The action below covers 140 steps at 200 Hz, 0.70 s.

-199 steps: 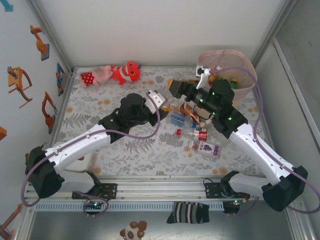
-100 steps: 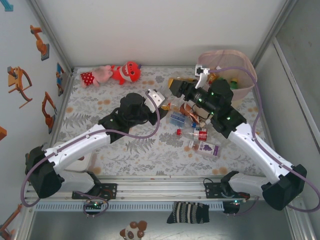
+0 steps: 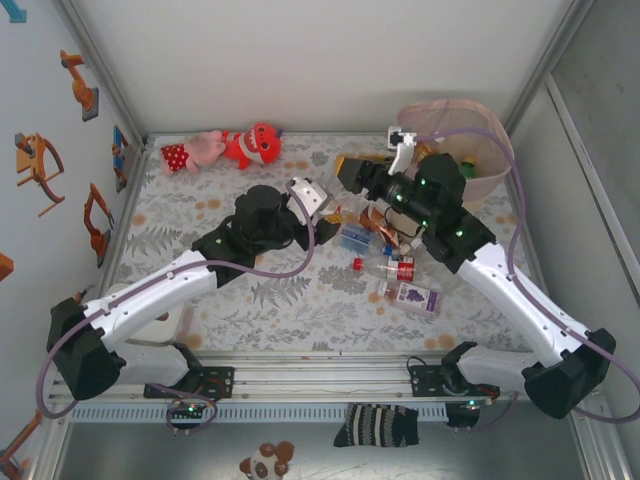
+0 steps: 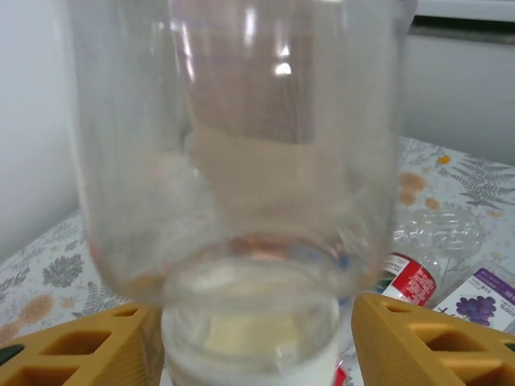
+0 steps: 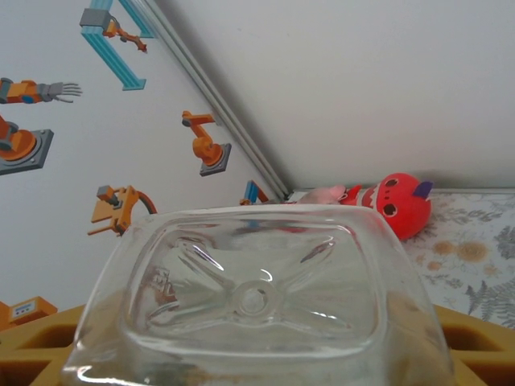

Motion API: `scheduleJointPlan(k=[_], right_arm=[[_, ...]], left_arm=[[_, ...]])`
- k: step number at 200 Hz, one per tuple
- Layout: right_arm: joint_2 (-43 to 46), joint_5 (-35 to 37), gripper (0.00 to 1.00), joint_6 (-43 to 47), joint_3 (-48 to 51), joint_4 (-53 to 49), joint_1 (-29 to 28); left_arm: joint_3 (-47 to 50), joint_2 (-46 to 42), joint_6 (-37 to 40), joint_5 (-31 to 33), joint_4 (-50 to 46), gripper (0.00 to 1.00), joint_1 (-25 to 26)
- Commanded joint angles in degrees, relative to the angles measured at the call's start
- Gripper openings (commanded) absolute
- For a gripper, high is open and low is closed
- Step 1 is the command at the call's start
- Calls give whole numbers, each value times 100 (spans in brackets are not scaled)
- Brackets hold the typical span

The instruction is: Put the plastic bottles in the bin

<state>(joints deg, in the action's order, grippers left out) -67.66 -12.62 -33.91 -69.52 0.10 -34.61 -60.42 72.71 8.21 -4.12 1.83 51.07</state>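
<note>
Right gripper (image 3: pixel 358 177) clamps a square bottle (image 5: pixel 253 297) upper centre; left gripper (image 4: pixel 257 342) flanks the same bottle's cap end, grip unclear.

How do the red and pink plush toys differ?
The red plush toy is bright red and round-headed; the pink plush toy is pale pink with a red spotted dress. The pink one lies left of the red one. Both lie at the far edge of the table.

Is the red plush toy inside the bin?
No, the red plush toy lies on the table by the far left corner, well apart from the bin at the far right.
</note>
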Motion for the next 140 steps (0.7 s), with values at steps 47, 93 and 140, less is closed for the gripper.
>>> scheduleJointPlan(k=[47, 93, 140], right_arm=[[-346, 178, 59, 1009, -1735, -1475, 1147], [-695, 823, 56, 440, -2230, -1617, 2357], [-1327, 1704, 55, -396, -2243, -1256, 3130]], left_arm=[[166, -457, -10, -222, 145, 62, -9], [239, -550, -12, -144, 171, 63, -9], [267, -656, 24, -75, 86, 63, -6]])
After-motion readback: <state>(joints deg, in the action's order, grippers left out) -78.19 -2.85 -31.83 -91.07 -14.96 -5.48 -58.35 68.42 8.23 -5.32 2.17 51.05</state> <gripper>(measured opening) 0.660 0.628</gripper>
